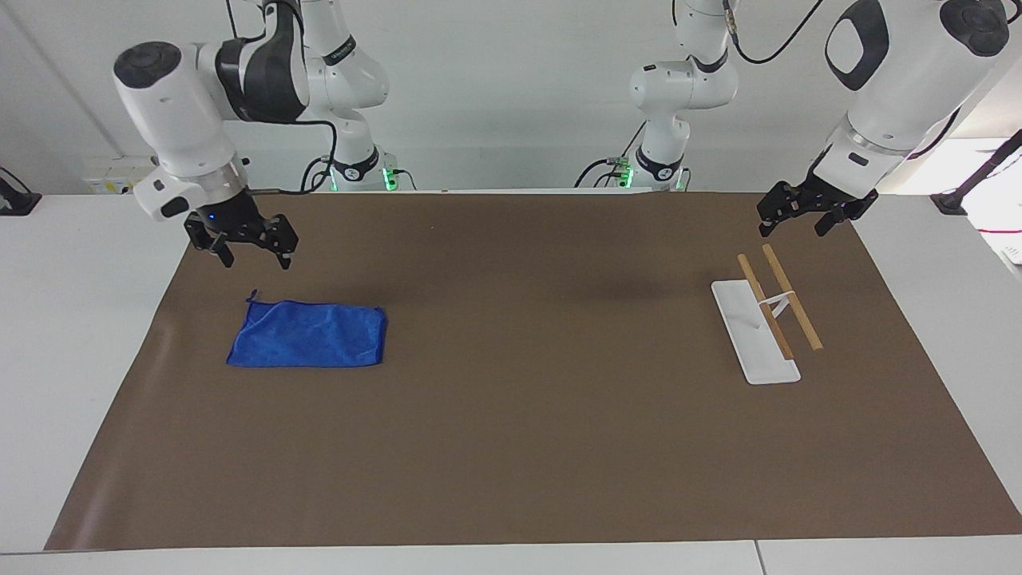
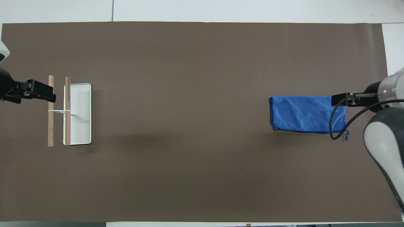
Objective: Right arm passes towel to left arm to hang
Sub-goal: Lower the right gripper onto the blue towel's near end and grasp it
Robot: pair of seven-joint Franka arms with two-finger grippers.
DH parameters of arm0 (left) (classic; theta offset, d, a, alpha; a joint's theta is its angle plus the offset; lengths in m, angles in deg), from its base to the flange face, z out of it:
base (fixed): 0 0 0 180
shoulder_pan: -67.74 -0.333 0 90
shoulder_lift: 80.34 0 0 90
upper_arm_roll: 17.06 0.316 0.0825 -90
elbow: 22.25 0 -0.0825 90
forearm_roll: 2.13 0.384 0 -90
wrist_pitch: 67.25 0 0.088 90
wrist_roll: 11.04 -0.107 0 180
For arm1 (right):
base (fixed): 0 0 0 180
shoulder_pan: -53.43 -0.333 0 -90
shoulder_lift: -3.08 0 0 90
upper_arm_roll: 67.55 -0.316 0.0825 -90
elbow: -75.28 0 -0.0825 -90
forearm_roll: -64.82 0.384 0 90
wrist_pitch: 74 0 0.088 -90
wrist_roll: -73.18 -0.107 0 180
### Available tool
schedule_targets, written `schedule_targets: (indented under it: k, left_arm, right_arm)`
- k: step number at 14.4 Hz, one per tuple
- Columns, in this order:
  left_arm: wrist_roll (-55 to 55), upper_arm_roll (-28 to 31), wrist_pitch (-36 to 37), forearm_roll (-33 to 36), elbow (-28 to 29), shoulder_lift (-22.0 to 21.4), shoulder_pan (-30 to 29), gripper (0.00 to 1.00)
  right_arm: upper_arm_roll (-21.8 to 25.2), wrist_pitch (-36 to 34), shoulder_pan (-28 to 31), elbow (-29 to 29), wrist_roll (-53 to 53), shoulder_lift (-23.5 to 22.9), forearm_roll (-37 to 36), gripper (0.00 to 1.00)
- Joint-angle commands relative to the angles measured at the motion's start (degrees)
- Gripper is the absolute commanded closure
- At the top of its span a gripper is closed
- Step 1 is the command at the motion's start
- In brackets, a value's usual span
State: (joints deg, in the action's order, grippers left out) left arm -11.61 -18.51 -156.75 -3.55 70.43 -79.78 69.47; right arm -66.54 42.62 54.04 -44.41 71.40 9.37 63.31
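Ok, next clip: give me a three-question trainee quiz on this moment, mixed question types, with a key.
1. True or false: the towel lies flat on the brown mat, held by neither arm.
2. Which gripper is up in the air beside the towel's end?
A. the left gripper
B. the right gripper
C. neither
3. Fill in: the rack has ___ wooden bars.

Key
1. True. It rests loose at the right arm's end of the table.
2. B. Its jaws are open and it has not touched the cloth. The left gripper waits, also open, above the rack's end of the table.
3. Two.
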Motion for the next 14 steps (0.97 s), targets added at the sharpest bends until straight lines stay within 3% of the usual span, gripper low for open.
schedule_targets:
  k: [1, 5, 8, 14]
  left_arm:
    - [-0.7, -0.2, -1.1, 0.9, 1.8, -1.6, -0.5, 0.0]
    - [-0.7, -0.2, -1.0, 1.0, 1.8, -1.5, -0.4, 0.0]
    - [-0.7, -0.2, -1.0, 1.0, 1.8, -1.5, -0.4, 0.0]
    - [-0.7, -0.2, -1.0, 0.9, 1.8, -1.6, -0.4, 0.0]
  right_arm:
    - [-0.1, 8.9, -0.2, -6.1, 0.1, -2.6, 0.6, 0.0]
    - [-0.1, 23.0, 1.6, -10.5, 3.2, -8.6, 0.6, 0.0]
    - [0.0, 25.4, 3.5, -10.5, 3.8, -12.1, 0.6, 0.0]
    - [-0.1, 30.5, 4.2, -12.6, 6.2, -14.9, 0.5, 0.0]
